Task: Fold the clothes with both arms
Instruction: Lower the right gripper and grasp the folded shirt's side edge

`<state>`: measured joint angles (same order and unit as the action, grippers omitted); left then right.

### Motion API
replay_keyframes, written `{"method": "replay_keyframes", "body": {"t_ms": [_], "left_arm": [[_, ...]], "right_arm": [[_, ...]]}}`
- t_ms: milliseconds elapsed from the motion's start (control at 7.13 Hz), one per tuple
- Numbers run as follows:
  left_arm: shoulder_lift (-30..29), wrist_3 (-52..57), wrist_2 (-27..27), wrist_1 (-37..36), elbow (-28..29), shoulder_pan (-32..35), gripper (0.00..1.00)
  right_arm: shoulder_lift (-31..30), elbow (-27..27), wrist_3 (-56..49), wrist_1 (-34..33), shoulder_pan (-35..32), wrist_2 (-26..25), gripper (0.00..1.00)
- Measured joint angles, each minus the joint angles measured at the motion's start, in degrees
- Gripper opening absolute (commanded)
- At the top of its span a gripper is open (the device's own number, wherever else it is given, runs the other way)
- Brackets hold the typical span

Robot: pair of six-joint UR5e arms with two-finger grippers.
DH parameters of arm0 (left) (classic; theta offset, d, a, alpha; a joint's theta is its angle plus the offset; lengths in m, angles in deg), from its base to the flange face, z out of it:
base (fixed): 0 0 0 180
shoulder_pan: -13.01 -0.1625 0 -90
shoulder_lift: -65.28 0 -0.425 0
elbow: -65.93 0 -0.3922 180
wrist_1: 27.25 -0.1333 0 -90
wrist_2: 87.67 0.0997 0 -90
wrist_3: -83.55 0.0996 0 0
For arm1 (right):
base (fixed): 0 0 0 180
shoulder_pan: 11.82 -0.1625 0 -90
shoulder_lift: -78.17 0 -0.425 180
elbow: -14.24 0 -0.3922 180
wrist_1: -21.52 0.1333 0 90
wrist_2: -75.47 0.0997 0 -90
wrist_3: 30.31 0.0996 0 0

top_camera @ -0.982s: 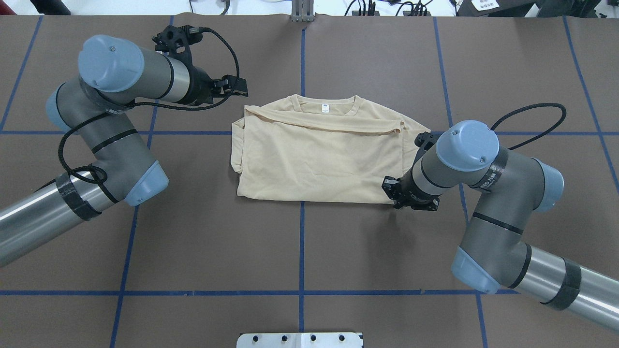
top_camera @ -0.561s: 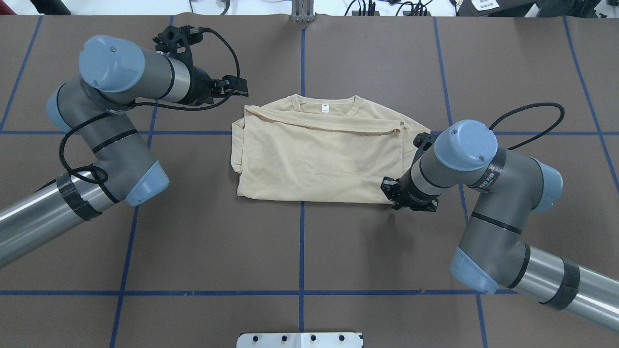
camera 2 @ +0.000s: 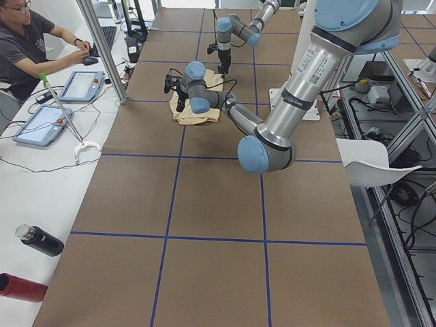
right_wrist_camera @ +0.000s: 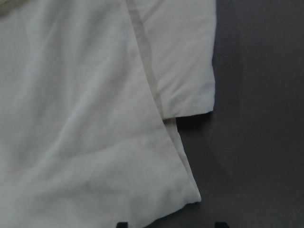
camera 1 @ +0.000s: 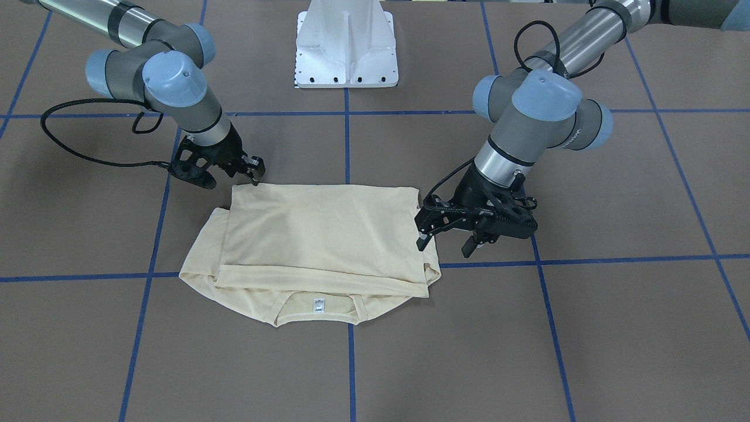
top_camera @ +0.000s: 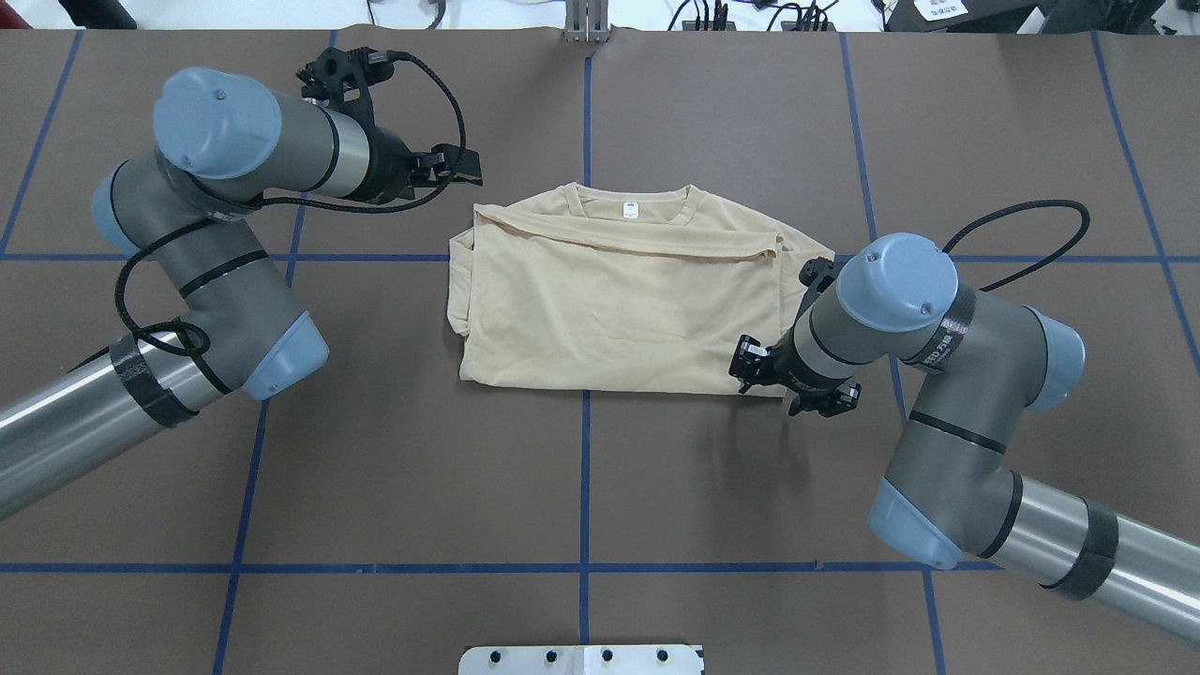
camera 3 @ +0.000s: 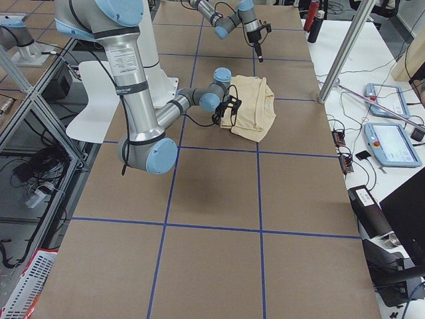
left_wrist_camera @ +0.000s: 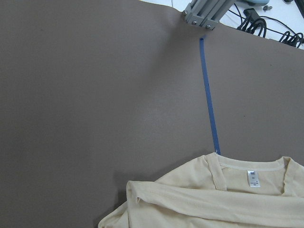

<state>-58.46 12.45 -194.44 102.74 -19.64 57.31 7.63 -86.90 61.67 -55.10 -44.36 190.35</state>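
The clothes are one cream-yellow shirt (top_camera: pixel 609 309), folded into a rough rectangle at the table's middle, with its white neck label on the far side. The print is hidden. My left gripper (top_camera: pixel 464 167) hovers open just off the shirt's far left corner, holding nothing (camera 1: pixel 444 243). The left wrist view shows only the collar end of the shirt (left_wrist_camera: pixel 228 204) and no fingers. My right gripper (camera 1: pixel 255 170) points down at the near right corner of the shirt (right_wrist_camera: pixel 85 118). It is open, and its two fingertips (right_wrist_camera: pixel 122 224) stand apart at the frame's bottom edge beside the hem corner.
The brown table cover is crossed by blue tape lines (top_camera: pixel 584 469). The white pedestal base (camera 1: pixel 345 53) stands at the robot's side. A metal post foot (top_camera: pixel 586 23) sits at the far edge. A person (camera 2: pixel 27 41) sits at a side bench with tablets; bottles (camera 2: pixel 41 242) lie there.
My right gripper has opened over the shirt's near right corner. The left arm and the shirt have hardly moved.
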Motion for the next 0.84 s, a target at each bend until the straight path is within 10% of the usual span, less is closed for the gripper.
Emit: {"method": "replay_keyframes", "body": {"t_ms": [421,561,701,841], "left_arm": [[0.1,0.0,0.8,0.0,-0.1,0.0,0.99],[0.1,0.0,0.8,0.0,-0.1,-0.1,0.99],[0.1,0.0,0.9,0.0,-0.1,-0.1,0.99],[0.2,0.0,0.9,0.0,-0.1,-0.1,0.99]], "right_arm": [[0.1,1.7,0.0,-0.1,-0.1,-0.5,0.77],[0.2,2.5,0.0,-0.1,-0.1,-0.6,0.54],[0.3,2.8,0.0,-0.1,-0.1,-0.7,0.01],[0.3,2.9,0.0,-0.1,-0.1,-0.7,0.00]]}}
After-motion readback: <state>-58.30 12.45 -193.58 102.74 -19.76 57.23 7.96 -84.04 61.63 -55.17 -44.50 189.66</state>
